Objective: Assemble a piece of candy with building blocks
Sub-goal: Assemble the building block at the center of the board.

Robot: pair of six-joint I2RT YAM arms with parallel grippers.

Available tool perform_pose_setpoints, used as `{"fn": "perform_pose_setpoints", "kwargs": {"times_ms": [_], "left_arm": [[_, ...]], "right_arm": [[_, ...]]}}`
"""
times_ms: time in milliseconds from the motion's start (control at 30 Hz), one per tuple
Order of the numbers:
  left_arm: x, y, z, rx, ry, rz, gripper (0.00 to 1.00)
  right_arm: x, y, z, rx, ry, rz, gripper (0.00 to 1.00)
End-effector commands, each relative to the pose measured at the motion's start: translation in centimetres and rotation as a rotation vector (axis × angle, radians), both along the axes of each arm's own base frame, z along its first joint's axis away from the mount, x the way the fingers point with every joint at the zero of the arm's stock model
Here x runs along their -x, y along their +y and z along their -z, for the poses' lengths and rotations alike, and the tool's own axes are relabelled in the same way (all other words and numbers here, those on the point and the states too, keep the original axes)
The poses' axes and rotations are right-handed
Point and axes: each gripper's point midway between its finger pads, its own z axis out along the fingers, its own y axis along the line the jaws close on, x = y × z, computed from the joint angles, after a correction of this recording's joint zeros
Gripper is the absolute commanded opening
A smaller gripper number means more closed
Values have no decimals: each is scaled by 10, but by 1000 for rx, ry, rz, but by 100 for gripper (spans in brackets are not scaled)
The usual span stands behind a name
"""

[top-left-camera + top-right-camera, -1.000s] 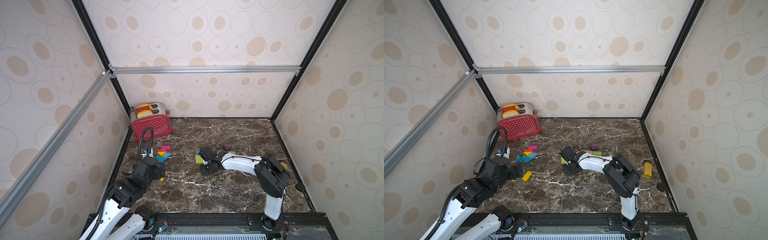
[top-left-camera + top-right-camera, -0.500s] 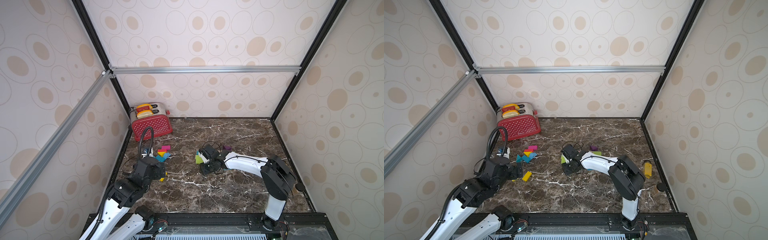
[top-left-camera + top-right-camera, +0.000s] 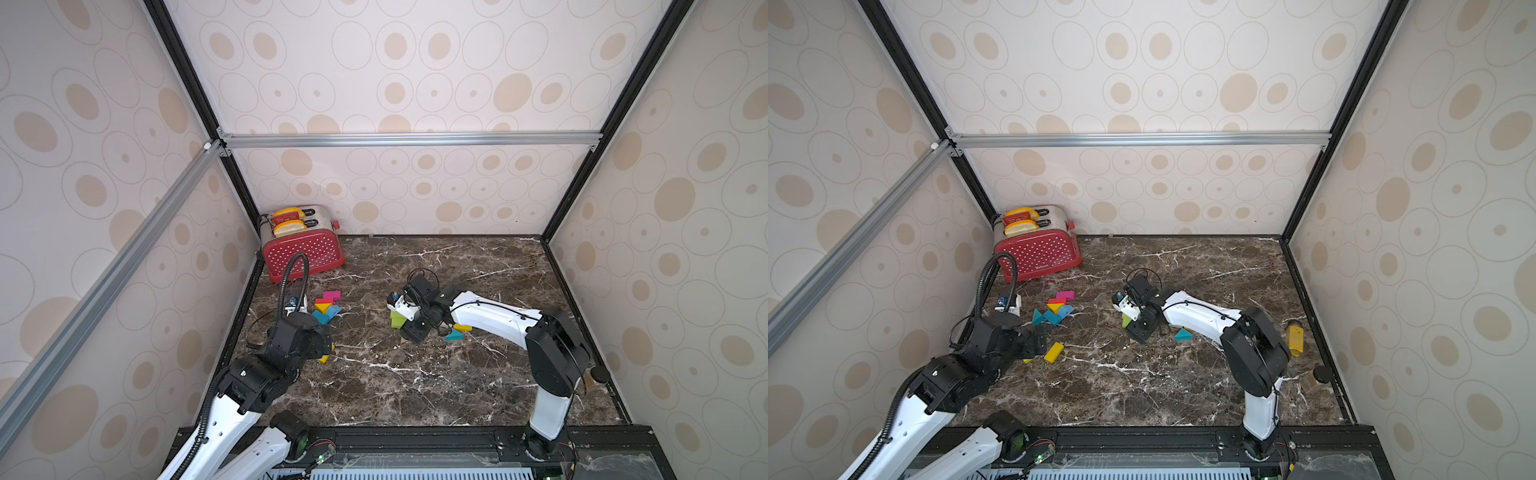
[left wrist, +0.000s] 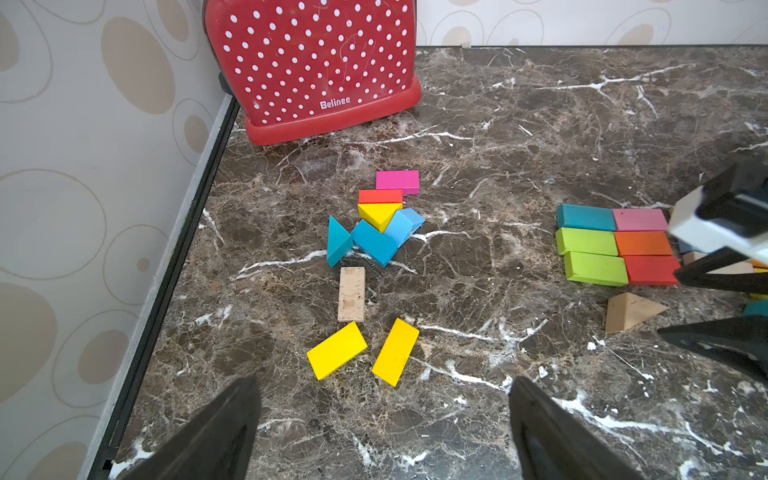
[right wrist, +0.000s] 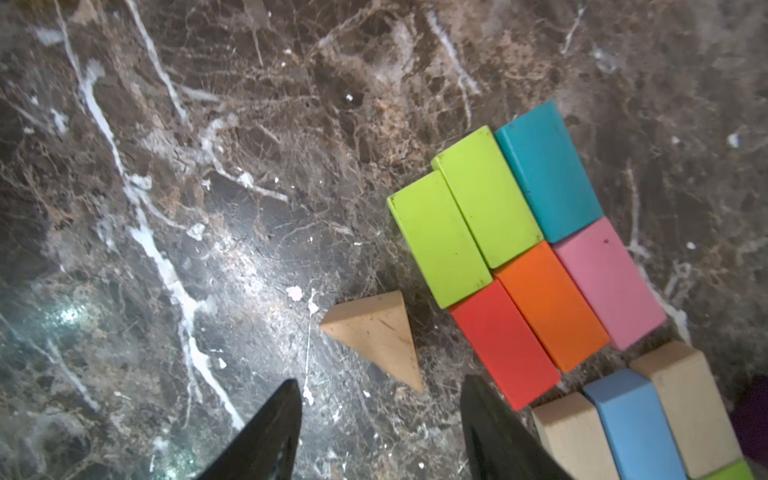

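Right claw point(image 5: 378, 384) parted and empty above bare-wood wedge point(image 5: 376, 332), left claw point(image 4: 382, 382) wide open, idle; six-brick candy body point(image 5: 519, 249) laid, wrapper wedges unplaced, loose blocks point(image 4: 374, 232) waiting far left.

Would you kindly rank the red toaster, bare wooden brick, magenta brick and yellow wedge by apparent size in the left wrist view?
Largest: red toaster
Then bare wooden brick and magenta brick, too alike to rank
Smallest: yellow wedge

Roughly two dozen blocks point(image 4: 586, 242), one toaster point(image 4: 316, 66)
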Motion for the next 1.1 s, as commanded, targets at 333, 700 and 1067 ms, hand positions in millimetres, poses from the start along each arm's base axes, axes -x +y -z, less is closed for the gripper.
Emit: {"fn": "perform_pose_setpoints", "kwargs": {"times_ms": [333, 700, 1067], "left_arm": [[-1, 2, -2, -14, -5, 1, 94], [-1, 1, -1, -18, -1, 1, 95], [-1, 1, -1, -18, 0, 2, 95]], "right_arm": [[-4, 4, 24, 69, 43, -22, 65], [-9, 4, 27, 103, 35, 76, 61], [0, 7, 10, 54, 56, 157, 57]]}}
